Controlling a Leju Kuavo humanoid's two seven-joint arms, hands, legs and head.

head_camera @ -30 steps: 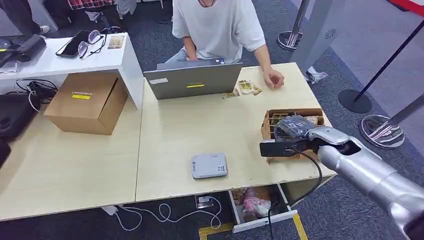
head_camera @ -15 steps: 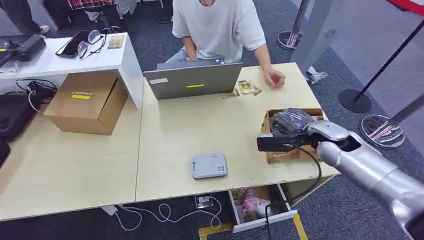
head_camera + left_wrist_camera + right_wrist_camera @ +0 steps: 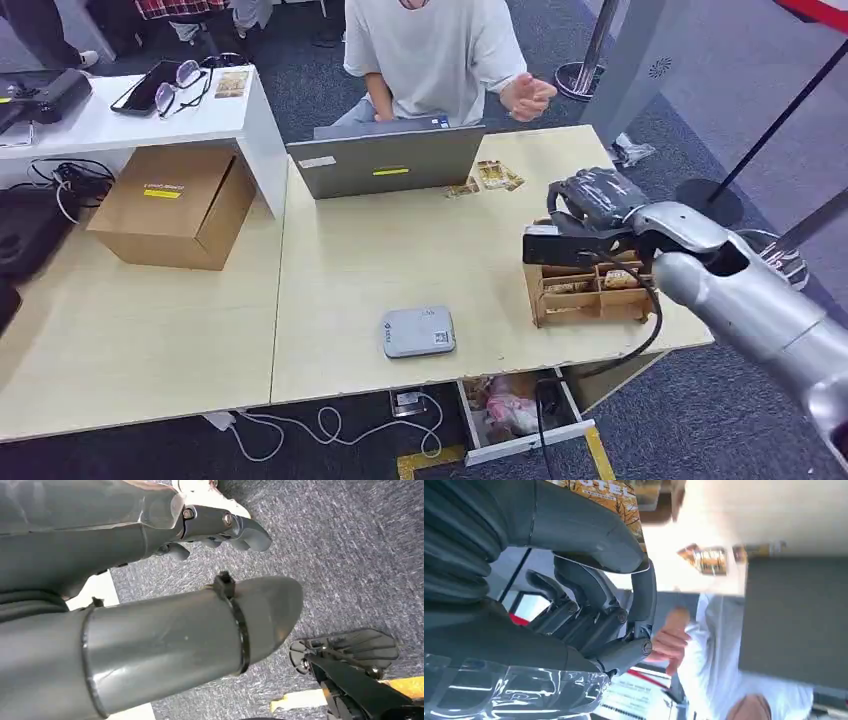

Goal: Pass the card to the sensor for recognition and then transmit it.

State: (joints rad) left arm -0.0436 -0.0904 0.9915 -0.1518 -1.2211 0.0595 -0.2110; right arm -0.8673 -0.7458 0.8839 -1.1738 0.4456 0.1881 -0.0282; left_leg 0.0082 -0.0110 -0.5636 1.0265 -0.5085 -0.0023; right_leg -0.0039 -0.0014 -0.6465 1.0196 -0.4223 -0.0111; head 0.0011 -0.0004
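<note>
Right hand [image 3: 592, 200] raised above box [image 3: 585, 290] on counter [image 3: 400, 260], gripping card [image 3: 616, 497]; left hand [image 3: 220, 527] open, holding nothing.

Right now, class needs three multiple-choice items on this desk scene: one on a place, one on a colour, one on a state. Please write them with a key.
1. Where does the grey sensor box lie?
A. on the cardboard box
B. on the table, near its front edge
C. in the wooden tray

2. What colour is the person's shirt?
A. white
B. red
C. black

3. What is the right hand doing?
A. resting flat on the table
B. pressing the laptop
C. holding a card above the wooden tray

Key: B, it sits below the laptop; A, plainly white; C, the card sits under the thumb.
</note>
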